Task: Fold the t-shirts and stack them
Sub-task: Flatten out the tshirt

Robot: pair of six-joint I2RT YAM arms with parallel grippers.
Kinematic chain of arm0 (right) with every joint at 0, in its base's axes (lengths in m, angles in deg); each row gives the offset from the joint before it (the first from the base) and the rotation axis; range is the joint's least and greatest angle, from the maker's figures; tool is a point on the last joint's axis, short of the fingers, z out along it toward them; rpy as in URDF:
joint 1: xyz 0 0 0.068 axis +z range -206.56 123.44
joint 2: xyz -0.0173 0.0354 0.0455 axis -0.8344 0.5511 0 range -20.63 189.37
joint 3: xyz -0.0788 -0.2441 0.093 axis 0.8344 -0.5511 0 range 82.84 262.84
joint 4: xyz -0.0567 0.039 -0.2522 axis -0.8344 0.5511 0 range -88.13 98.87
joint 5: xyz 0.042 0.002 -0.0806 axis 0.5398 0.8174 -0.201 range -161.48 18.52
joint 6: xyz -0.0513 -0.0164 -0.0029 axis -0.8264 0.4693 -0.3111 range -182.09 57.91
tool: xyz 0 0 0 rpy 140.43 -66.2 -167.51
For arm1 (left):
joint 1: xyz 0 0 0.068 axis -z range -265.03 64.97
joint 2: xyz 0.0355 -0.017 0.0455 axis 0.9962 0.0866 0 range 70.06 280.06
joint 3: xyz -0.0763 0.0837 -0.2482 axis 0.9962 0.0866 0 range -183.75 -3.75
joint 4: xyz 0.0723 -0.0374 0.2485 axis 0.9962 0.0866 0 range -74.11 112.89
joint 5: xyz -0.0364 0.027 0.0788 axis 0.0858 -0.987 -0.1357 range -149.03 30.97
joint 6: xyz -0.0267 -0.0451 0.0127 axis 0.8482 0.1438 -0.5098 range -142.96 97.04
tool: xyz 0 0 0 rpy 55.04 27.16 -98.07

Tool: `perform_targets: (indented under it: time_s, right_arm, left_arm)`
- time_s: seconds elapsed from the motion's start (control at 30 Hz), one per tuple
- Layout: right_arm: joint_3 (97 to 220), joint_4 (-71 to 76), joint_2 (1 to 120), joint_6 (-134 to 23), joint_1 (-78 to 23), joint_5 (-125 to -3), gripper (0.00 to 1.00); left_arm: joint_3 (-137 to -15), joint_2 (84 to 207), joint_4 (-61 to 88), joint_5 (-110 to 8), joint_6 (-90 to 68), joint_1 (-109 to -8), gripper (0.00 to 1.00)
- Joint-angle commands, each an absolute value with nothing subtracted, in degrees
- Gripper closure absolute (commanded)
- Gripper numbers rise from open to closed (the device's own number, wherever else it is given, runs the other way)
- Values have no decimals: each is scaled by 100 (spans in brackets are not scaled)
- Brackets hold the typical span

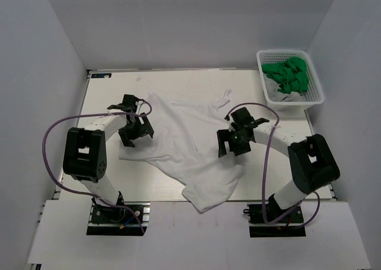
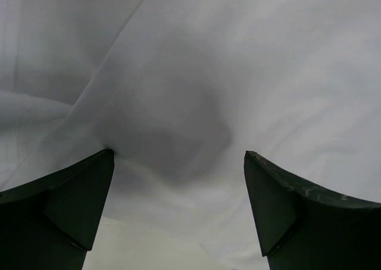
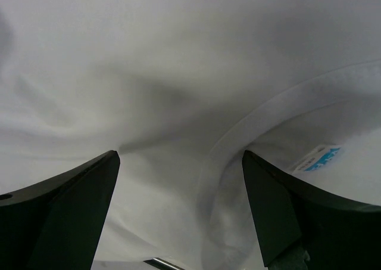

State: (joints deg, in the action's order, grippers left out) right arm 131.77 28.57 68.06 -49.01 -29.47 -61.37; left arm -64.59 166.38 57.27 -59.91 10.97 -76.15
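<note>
The t-shirt (image 1: 184,145) lies spread across the middle of the bench (image 1: 286,174). One portion reaches the near edge between the two arm bases. The basket (image 1: 283,51) stands at the far right corner of the bench, apart from the t-shirt, with a bundled garment (image 1: 289,74) in it. The left gripper (image 1: 136,137) sits over the t-shirt's left edge. The right gripper (image 1: 231,148) sits over its right side, at the collar seam (image 3: 238,139). The neck label (image 3: 318,158) lies just beside one of that gripper's fingers (image 3: 280,210).
</note>
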Motion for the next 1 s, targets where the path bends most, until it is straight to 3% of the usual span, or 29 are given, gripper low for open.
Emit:
perform_targets:
  time_s: [0.0,0.37,0.6,0.77,0.97]
  right_arm:
    - [13548,3026,7411,-4610,-3089,-6716,10]
    - [15297,3492,9071,-4381,-4257,-7824,10]
    - [16625,3502,9188,-5468,-4276,-7914,10]
    - [15809,2851,8125,-6059,-4092,-7404,10]
    - [14991,2543,6894,-5876,-3653,-6789,10]
  left_arm:
    - [-6536,16621,5175,-5561,1246,-7589,0]
    - [-8319,18281,5588,-5630,991,-7589,0]
    - [-9559,18678,5939,-5332,657,-7589,0]
    - [-9078,17636,6010,-5769,709,-7589,0]
    - [-7367,16482,6133,-6665,1324,-7721,0]
